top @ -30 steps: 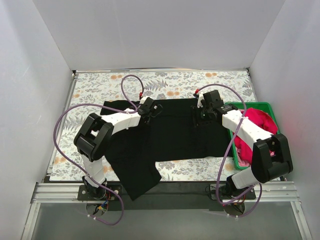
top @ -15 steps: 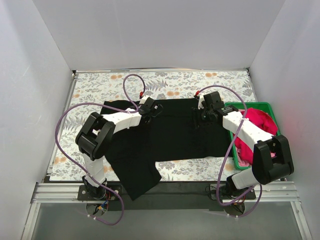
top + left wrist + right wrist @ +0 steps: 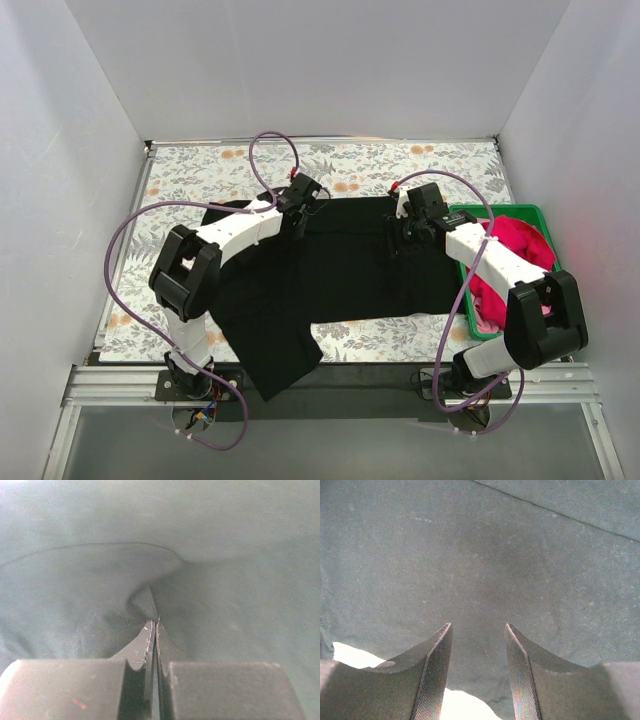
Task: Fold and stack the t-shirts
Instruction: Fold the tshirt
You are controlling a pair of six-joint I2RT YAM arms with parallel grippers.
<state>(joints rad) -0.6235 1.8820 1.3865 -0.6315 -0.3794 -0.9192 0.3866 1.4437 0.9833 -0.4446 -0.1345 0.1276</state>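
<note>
- At my left gripper [image 3: 155,622] tips: jaws closed, pinching a black t-shirt [image 3: 225,580] ridge.
- Under my right gripper [image 3: 478,626]: same cloth, jaws partly apart, empty.

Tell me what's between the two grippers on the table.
Only the black shirt. The top view shows bare cloth running from the left gripper, shut on a pinch of it, to the open right gripper.

Floral-patterned table [image 3: 200,165] under a spread black t-shirt [image 3: 340,270], green crate [image 3: 510,209] at right edge.
</note>
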